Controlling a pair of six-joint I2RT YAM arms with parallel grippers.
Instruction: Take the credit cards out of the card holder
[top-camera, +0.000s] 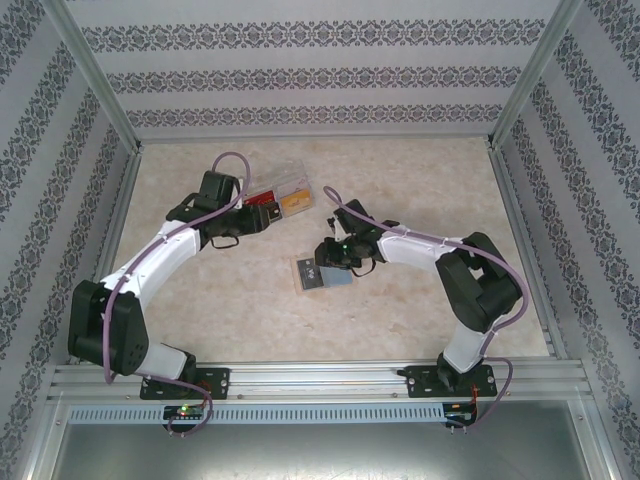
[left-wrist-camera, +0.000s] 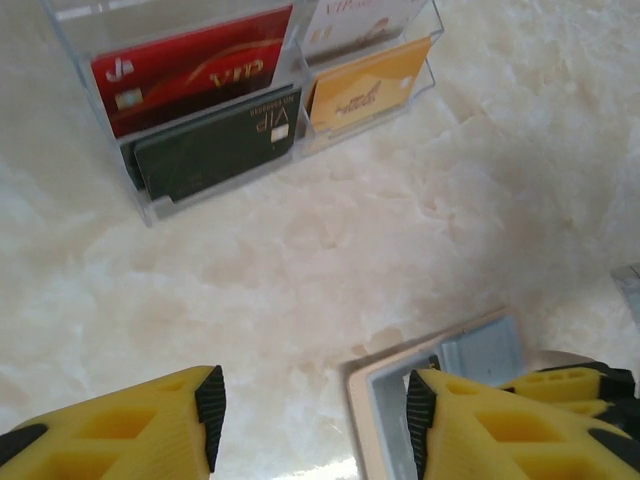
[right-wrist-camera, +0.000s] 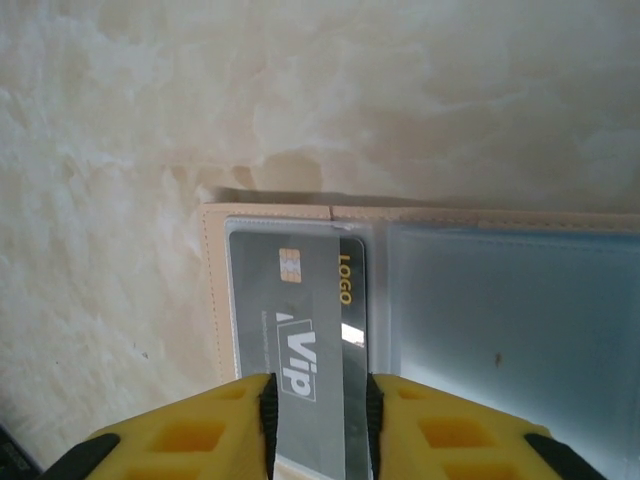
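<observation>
Grey card (right-wrist-camera: 300, 300), in the card holder (right-wrist-camera: 500, 310) at lower centre of frame, has the right hand (right-wrist-camera: 320, 395) part open over it. Looks like extraction; next needs a grip and a straight pull.

Lighting was bright and diffuse on my feeds. Surface (left-wrist-camera: 420, 200) nearly washed out in left wrist view. Close yellow jaws looked soft. Faint shadow edged the card holder (right-wrist-camera: 500, 300).
</observation>
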